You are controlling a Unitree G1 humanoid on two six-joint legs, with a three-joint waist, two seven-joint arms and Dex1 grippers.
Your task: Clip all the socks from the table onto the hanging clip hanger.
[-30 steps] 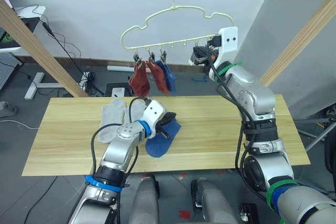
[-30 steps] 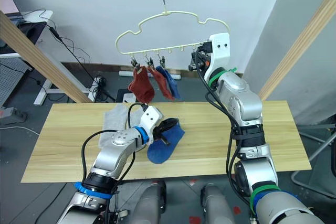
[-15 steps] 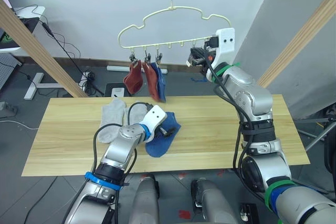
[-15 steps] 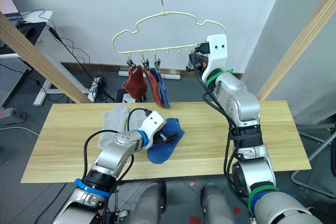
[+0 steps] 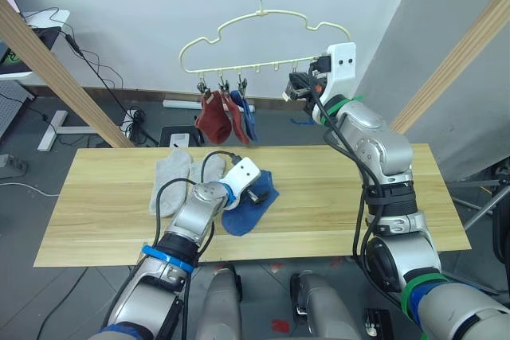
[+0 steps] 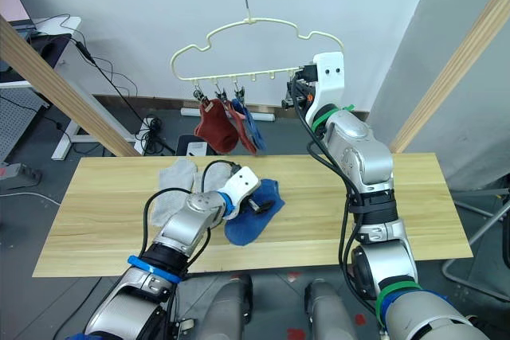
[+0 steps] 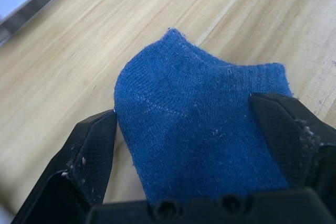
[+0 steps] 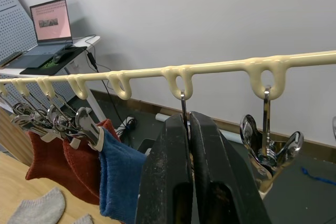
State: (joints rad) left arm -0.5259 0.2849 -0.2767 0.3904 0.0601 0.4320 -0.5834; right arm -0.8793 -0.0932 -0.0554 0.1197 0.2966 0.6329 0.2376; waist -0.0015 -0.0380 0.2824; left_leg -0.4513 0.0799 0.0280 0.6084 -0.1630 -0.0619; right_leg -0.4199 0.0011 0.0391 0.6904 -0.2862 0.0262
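Note:
A blue sock (image 5: 241, 220) lies flat on the pale wood table (image 5: 103, 220). My left gripper (image 7: 184, 145) is open, one finger on each side of the sock, and holds nothing. Two light grey socks (image 5: 171, 177) lie side by side to its left. The pale yellow clip hanger (image 8: 210, 68) hangs above the table's far edge. Two rust red socks (image 5: 213, 123) and a blue sock (image 5: 249, 123) are clipped at its left end. My right gripper (image 8: 188, 116) is up at the hanger's right part, shut on one of its metal clips.
Thick wooden beams slant up at the left (image 5: 56, 69) and right (image 5: 454, 61) of the table. An empty metal clip (image 8: 270, 150) hangs beside my right gripper. A desk with a laptop (image 8: 50, 22) stands behind on the left, with cables on the floor.
My left gripper has opened over the blue sock on the table and shifted slightly right. The clipped socks have swung on the hanger. My right arm has held still.

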